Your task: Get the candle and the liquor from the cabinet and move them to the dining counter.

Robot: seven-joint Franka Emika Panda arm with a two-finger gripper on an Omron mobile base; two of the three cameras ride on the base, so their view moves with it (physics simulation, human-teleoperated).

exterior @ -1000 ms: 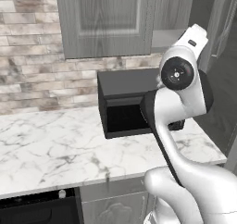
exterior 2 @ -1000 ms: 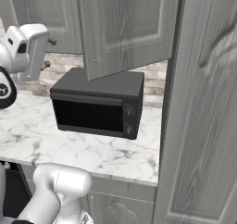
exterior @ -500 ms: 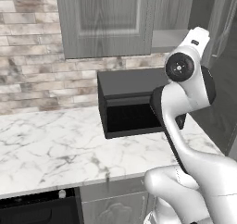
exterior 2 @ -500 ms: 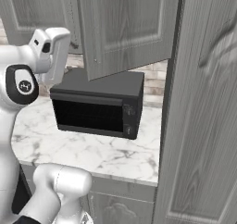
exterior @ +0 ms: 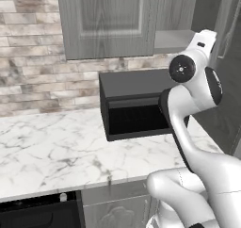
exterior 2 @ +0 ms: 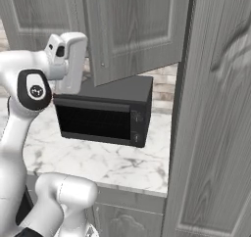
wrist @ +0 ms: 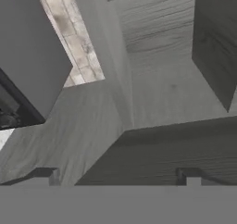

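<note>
The cabinet (exterior: 109, 20) hangs above the worktop. Its left door is shut, and another door (exterior 2: 132, 30) stands swung open. My arm reaches up with the hand (exterior: 203, 39) just below the cabinet's open right part (exterior: 175, 41). From the other side, the hand (exterior 2: 72, 59) is left of the open door and above the microwave. In the hand view my gripper (wrist: 118, 177) is open, nothing between its fingertips (wrist: 46, 174), and faces grey wood-grain cabinet panels (wrist: 162, 79). The candle, the liquor and the dining counter are out of view.
A black microwave (exterior: 136, 107) stands on the marble worktop (exterior: 52, 147) against the brick wall (exterior: 37, 85), right under the cabinet. A tall grey door panel (exterior 2: 215, 113) rises close on the right. A dark oven front (exterior: 37, 213) sits below the worktop edge.
My arm has swung so the hand moved toward the open door, closer to the cabinet above the microwave. The gripper has stayed open.
</note>
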